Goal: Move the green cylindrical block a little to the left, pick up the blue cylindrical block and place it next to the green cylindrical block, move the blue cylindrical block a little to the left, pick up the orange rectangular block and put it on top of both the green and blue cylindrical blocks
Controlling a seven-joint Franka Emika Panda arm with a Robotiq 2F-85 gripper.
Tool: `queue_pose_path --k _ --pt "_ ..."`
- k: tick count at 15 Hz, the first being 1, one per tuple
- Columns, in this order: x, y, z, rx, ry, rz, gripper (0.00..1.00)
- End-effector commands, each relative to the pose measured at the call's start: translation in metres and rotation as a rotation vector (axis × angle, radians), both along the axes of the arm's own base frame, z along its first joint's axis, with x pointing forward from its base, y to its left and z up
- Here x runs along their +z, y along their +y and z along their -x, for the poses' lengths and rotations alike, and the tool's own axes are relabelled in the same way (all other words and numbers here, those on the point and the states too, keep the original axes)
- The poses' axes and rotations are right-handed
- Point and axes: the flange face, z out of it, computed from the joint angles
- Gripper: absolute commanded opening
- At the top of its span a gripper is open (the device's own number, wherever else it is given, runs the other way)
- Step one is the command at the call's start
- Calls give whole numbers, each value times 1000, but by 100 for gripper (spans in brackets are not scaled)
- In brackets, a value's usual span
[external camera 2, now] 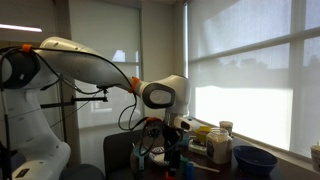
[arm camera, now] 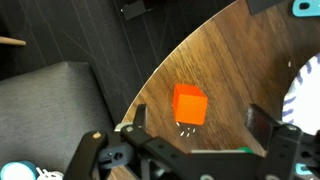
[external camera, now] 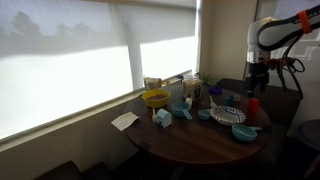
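Wrist view shows most of what matters here. The dark round wooden counter [arm camera: 225, 55] fills about the right half of the frame, and its curved edge runs close under the jaws, with a grey upholstered seat [arm camera: 50, 110] beyond the drop. In an exterior view, the white Franka arm [external camera: 275, 30] hangs over that same near rim of the counter [external camera: 190, 148], well apart from the clutter by the window. At the far side of the jaws sits the blue-and-white rim of a plate [arm camera: 306, 90].

The small orange rectangular block [arm camera: 190, 104] stands upright on the wood between the two black fingers [arm camera: 262, 120], a touch nearer one than the other. The jaws are spread wide and hold nothing.

The step in hand looks like the pick of this block. To do it well:
- Shift sideways until the block sits midway between the jaws.
- Come straight down and close on two flat opposite faces.
- Avoid any sideways nudge, since the counter edge is near and the block could slide off.
- Grip it level, as it must later bridge two cylinders.

I can pick out the green and blue cylindrical blocks below the gripper in an exterior view.
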Motion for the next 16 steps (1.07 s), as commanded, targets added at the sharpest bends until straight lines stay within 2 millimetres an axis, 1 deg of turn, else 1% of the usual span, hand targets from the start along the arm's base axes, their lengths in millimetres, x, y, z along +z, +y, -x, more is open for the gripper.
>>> queue_pose_path --k 1,5,6,8,9,12,14,15,16 --pt "-13 2 8 -33 13 -5 100" --pt "-22 3 9 -51 0 -6 100" --pt "-23 3 9 -54 -8 -3 98" --pt "-25 2 9 -58 -28 0 84" --pt "-26 2 9 -61 -40 1 66" --pt "-27 0 7 -73 -76 3 44" --pt "-27 0 6 -74 -99 3 31" --pt "-25 1 5 -71 -107 5 23" --pt "-19 2 5 -66 -113 5 17"
